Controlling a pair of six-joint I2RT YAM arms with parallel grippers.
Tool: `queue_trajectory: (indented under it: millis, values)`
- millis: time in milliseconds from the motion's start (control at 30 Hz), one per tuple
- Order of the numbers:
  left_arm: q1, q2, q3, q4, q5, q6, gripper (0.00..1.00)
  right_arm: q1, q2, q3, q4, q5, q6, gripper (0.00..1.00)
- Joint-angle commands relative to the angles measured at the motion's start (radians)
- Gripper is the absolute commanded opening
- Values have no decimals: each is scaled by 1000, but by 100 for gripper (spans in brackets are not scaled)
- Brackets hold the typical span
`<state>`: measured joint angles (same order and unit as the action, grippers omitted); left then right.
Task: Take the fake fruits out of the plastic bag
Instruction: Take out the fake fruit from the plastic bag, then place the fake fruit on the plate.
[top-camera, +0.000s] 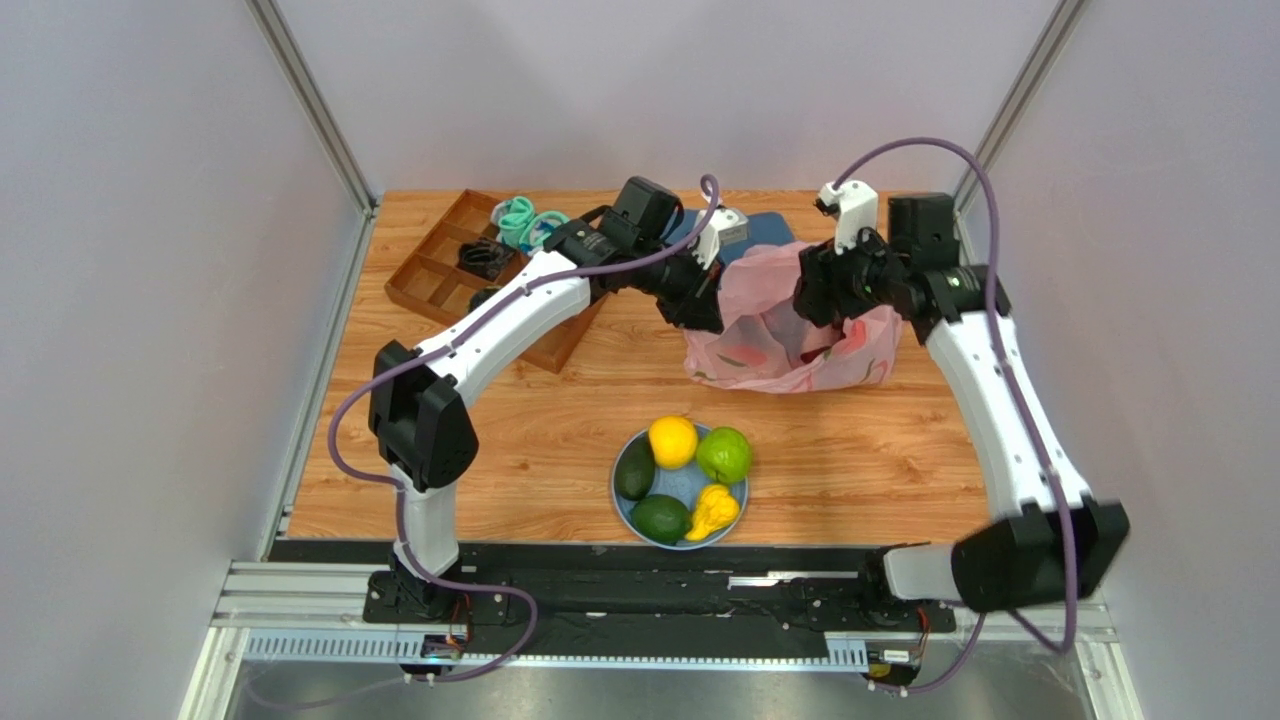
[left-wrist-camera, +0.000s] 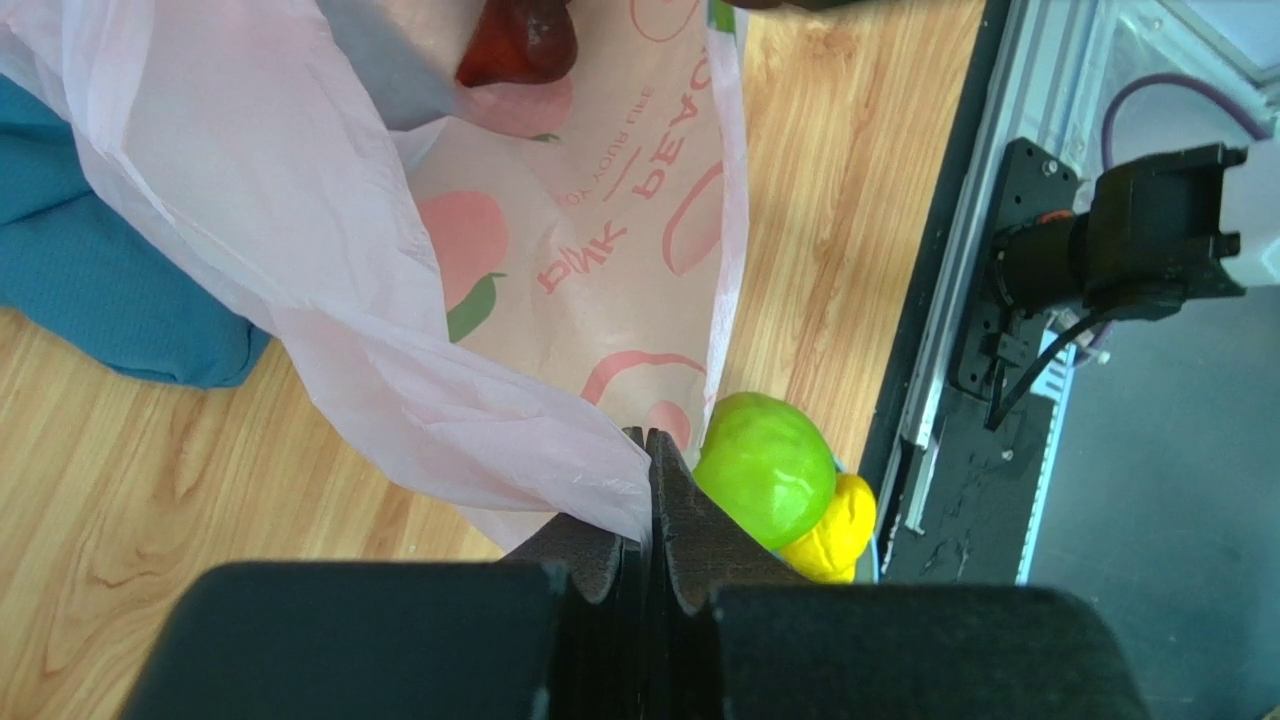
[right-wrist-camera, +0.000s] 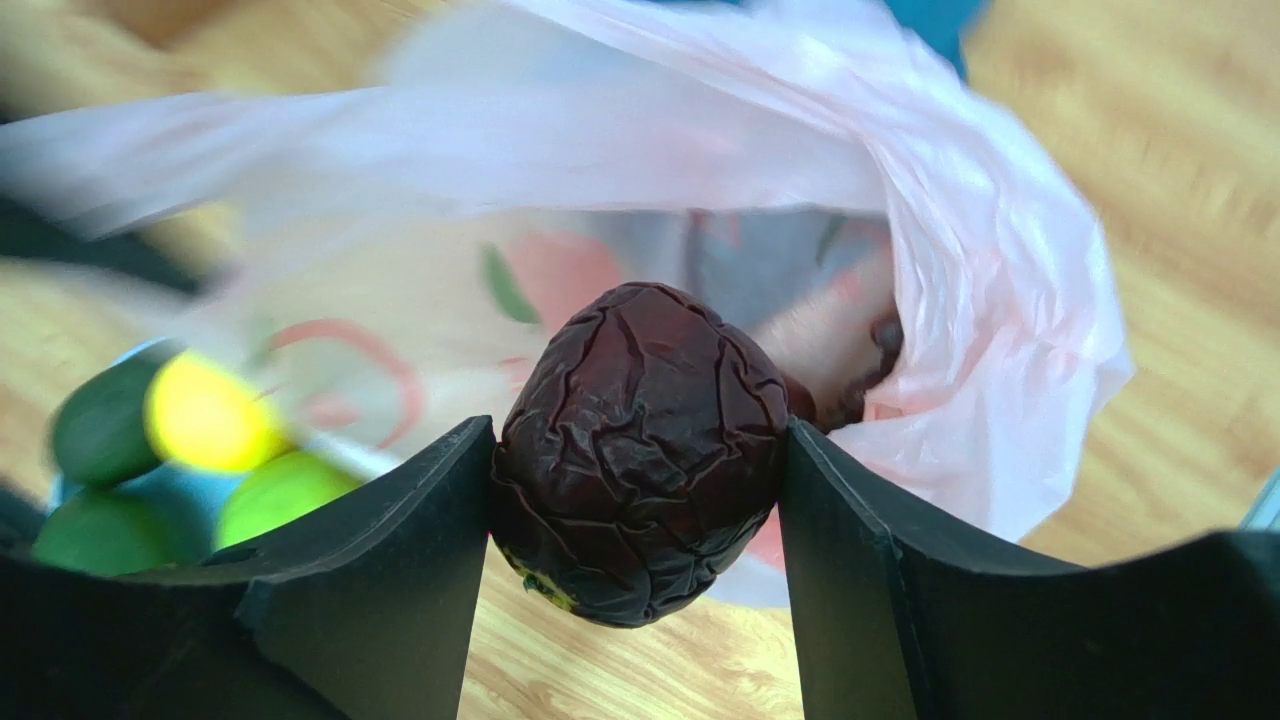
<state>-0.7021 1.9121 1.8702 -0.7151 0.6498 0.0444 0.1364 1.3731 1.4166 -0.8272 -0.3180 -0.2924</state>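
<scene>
The pink plastic bag (top-camera: 766, 338) lies at the back middle of the table, its mouth held up. My left gripper (left-wrist-camera: 649, 450) is shut on the bag's rim (left-wrist-camera: 301, 255). My right gripper (right-wrist-camera: 636, 438) is at the bag's mouth, shut on a wrinkled dark red fruit (right-wrist-camera: 643, 450). A blue plate (top-camera: 619, 477) at the front holds a yellow citrus (top-camera: 672, 441), a lime-green apple (top-camera: 724, 453), two avocados (top-camera: 636, 470) (top-camera: 660, 519) and a yellow pear (top-camera: 712, 512). Something dark lies deeper in the bag (right-wrist-camera: 962, 300).
A brown wooden compartment tray (top-camera: 451, 270) stands at the back left with a coiled teal cable in it. A dark blue cloth (top-camera: 766, 228) lies behind the bag. Grey walls close in both sides of the table.
</scene>
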Motion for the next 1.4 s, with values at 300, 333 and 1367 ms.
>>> queue_trajectory:
  millis: [300,333,1367]
  values:
    - [19,19,3,140,63,-215,0,540,-341,-383,-52,-130,-300,43]
    - [19,16,3,137,56,-209,0,561,-321,-389,-34,-127,-315,42]
    - [41,-68,-60,114,48,-184,0,565,-376,-258,13,296,-254,100]
